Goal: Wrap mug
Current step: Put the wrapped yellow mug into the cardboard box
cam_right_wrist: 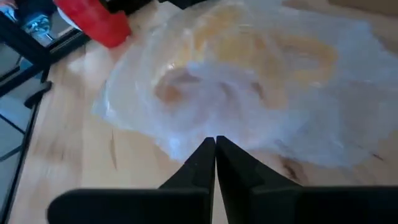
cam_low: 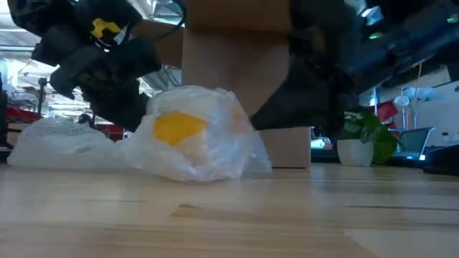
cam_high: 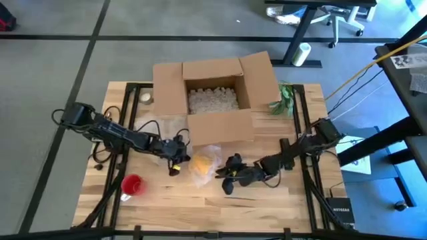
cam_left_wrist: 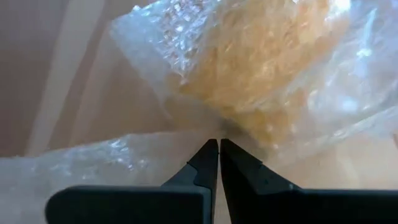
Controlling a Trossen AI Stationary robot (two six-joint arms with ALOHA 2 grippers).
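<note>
The table [cam_high: 200, 200] is pale wood, smooth and matt, with visible grain. The bubble wrap [cam_low: 215, 154] is clear, crinkled plastic with a soft sheen, and the yellow mug [cam_low: 179, 127] shows dully through it. The box [cam_high: 220, 127] is matt brown cardboard holding white foam-like peanuts [cam_high: 212, 100]. Both wrist views show matt black plastic-looking fingers [cam_left_wrist: 208, 165]. The red cup [cam_high: 132, 185] looks like glossy plastic.

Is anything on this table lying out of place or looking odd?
Nothing looks spilled or damaged. The yellow mug sits in loose, crumpled bubble wrap, only partly covered. A red cup lies apart near the table's front left, and the cardboard box stands open.
</note>
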